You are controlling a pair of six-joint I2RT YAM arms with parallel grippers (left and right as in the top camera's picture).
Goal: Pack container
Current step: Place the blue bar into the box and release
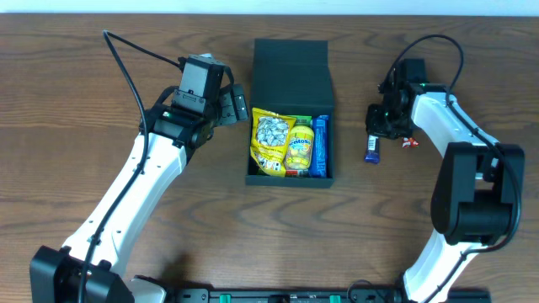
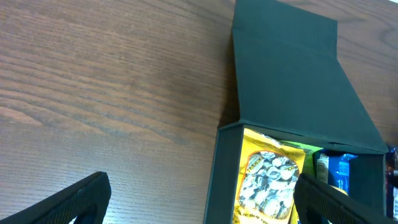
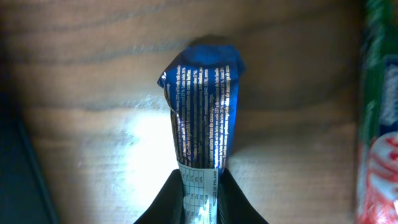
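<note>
The dark teal container (image 1: 291, 66) lies open mid-table, its flap lid folded back; it also shows in the left wrist view (image 2: 292, 74). Inside are a yellow seed packet (image 1: 271, 141), a yellow-green packet (image 1: 300, 145) and a blue bar (image 1: 320, 145). My left gripper (image 1: 238, 105) is open and empty beside the container's left wall. My right gripper (image 1: 376, 126) is shut on a blue snack bar (image 1: 372, 150), right of the container; in the right wrist view the bar (image 3: 202, 93) hangs from the fingers (image 3: 202, 199) over the wood.
A red-and-white wrapper (image 1: 410, 143) lies on the table by the right gripper, and also shows at the right edge of the right wrist view (image 3: 379, 143). The table is brown wood (image 1: 84, 84).
</note>
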